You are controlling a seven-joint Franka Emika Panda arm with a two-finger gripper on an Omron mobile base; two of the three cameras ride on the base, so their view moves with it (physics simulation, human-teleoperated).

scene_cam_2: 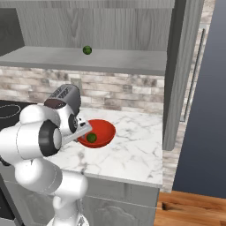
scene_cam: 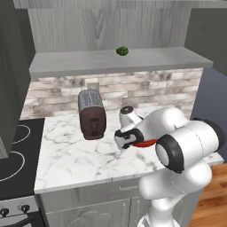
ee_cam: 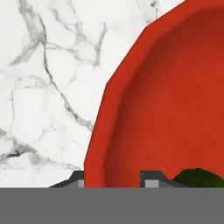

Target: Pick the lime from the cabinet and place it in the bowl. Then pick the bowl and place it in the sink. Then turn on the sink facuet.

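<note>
The glossy red bowl (scene_cam_2: 104, 129) stands on the white marble counter (scene_cam: 71, 155) right of the toaster. The small dark green lime (scene_cam_2: 91, 137) lies inside it, and the hand view catches it at the bottom right (ee_cam: 197, 176). My gripper (scene_cam_2: 86, 130) reaches down at the bowl's left rim. In the hand view the gripper (ee_cam: 113, 179) straddles the bowl's wall (ee_cam: 175, 109), one fingertip (ee_cam: 77, 179) outside and the other inside, still open around the rim. The arm covers most of the bowl (scene_cam: 146, 143) in the left base view. The sink and the sink facuet are out of view.
A ridged green fruit (scene_cam: 122, 51) sits on the cabinet's grey shelf board (scene_cam: 88, 62), above the brick backsplash. A dark toaster (scene_cam: 91, 114) stands left of the bowl. A black stove (scene_cam: 13, 150) borders the counter's left end. A tall dark panel (scene_cam_2: 176, 75) rises at its right end.
</note>
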